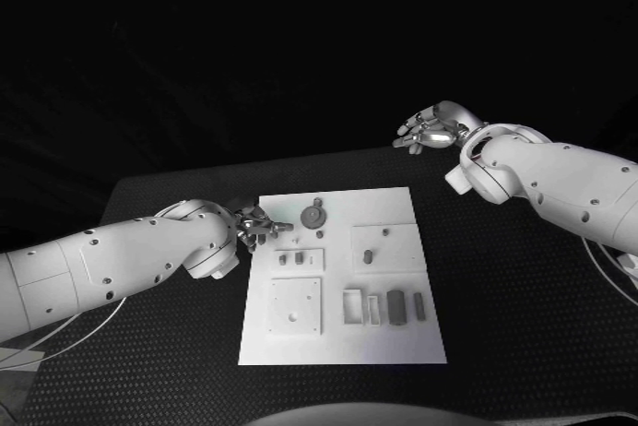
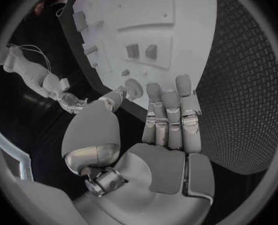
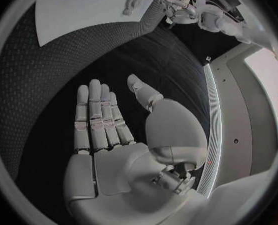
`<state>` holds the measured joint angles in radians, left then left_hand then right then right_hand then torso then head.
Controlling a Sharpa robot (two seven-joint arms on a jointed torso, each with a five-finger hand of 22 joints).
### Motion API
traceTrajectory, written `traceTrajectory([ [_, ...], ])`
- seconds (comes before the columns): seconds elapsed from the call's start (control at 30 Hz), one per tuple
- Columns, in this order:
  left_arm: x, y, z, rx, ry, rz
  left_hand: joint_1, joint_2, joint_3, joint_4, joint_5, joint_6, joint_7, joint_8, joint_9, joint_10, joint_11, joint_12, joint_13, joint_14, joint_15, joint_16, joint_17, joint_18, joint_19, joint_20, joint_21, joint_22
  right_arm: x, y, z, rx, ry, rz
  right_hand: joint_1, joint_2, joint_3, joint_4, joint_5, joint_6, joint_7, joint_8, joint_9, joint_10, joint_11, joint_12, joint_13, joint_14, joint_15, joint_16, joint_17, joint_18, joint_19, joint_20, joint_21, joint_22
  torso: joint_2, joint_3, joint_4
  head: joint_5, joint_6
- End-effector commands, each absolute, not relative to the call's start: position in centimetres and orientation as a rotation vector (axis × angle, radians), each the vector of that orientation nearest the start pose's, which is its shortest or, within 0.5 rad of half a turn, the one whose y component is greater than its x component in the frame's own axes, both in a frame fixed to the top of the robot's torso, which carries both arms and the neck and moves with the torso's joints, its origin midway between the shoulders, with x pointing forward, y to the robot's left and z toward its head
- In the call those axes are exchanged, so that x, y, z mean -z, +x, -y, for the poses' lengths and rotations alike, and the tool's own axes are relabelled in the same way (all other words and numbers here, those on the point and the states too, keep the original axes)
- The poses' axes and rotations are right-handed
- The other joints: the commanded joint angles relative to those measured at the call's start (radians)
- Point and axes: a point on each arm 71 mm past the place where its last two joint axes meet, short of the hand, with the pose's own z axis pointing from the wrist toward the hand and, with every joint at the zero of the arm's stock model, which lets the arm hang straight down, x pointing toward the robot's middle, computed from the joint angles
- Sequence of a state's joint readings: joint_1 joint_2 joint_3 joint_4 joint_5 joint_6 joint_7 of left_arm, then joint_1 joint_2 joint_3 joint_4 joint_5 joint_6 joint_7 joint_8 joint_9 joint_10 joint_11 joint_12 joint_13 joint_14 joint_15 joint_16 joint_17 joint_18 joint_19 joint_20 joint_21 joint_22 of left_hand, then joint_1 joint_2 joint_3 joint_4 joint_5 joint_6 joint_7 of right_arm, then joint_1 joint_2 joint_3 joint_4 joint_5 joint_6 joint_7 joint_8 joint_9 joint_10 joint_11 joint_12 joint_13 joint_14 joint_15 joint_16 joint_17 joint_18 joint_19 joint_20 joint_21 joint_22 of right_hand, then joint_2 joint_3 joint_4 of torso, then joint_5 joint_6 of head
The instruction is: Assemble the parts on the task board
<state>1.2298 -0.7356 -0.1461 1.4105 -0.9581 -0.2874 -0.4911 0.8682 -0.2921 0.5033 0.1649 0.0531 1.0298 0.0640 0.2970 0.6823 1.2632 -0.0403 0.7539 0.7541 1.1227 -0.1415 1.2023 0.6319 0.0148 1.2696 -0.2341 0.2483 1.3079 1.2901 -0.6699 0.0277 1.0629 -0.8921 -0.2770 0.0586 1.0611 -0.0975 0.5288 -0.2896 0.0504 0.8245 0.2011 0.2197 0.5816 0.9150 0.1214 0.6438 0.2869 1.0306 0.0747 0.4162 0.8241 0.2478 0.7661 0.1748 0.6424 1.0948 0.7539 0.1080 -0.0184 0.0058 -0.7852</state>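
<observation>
The white task board lies in the middle of the black table. A round grey part sits near its far edge, a small grey part in a recessed block at mid-board, and two dark oblong parts stand beside a frame toward the near right. My left hand hovers at the board's left edge, fingers apart and empty; in the left wrist view its fingers are straight, near the round part. My right hand is raised beyond the table's far right, palm flat and empty.
A raised square plate with holes takes up the board's near left. Black mat surrounds the board on all sides. The board lies far from my right hand, with my left hand at its edge.
</observation>
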Motion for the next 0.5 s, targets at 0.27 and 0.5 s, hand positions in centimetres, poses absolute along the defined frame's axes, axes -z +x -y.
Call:
traceTrajectory([
  [0.27, 21.4, 52.2, -18.3, 0.706, -0.397, -1.856, 0.291, 0.153, 0.030, -0.228, 0.078, -0.058, 0.048, -0.001, 0.014, -0.127, 0.045, -0.098, -0.057, -0.121, 0.070, -0.086, -0.044, -0.015, -0.132, 0.070, -0.076, -0.007, 14.0, 58.3, 25.4, -0.811, 0.412, -1.573, -0.007, -0.003, 0.003, 0.002, 0.003, -0.006, -0.001, 0.003, -0.001, -0.008, -0.001, 0.006, -0.002, 0.004, 0.002, -0.007, 0.001, 0.014, 0.000, 0.003, -0.004, 0.001, 0.001, -0.0001, 0.0006, -0.007, 0.019],
  [0.5, 20.4, 52.3, -14.9, 0.708, 0.107, -1.712, 0.315, 0.165, 0.089, -0.427, 0.063, -0.049, 0.062, -0.027, -0.004, -0.143, 0.105, -0.389, -0.262, -0.141, 0.113, -0.146, -0.079, -0.009, -0.148, 0.108, -0.134, -0.054, 14.0, 58.4, 25.3, -0.814, 0.411, -1.572, -0.007, -0.003, 0.003, 0.002, 0.003, -0.006, -0.001, 0.003, -0.001, -0.008, -0.001, 0.007, -0.002, 0.005, 0.001, -0.007, 0.002, 0.014, 0.000, 0.003, -0.004, 0.001, 0.002, -0.0002, 0.0001, -0.012, 0.027],
])
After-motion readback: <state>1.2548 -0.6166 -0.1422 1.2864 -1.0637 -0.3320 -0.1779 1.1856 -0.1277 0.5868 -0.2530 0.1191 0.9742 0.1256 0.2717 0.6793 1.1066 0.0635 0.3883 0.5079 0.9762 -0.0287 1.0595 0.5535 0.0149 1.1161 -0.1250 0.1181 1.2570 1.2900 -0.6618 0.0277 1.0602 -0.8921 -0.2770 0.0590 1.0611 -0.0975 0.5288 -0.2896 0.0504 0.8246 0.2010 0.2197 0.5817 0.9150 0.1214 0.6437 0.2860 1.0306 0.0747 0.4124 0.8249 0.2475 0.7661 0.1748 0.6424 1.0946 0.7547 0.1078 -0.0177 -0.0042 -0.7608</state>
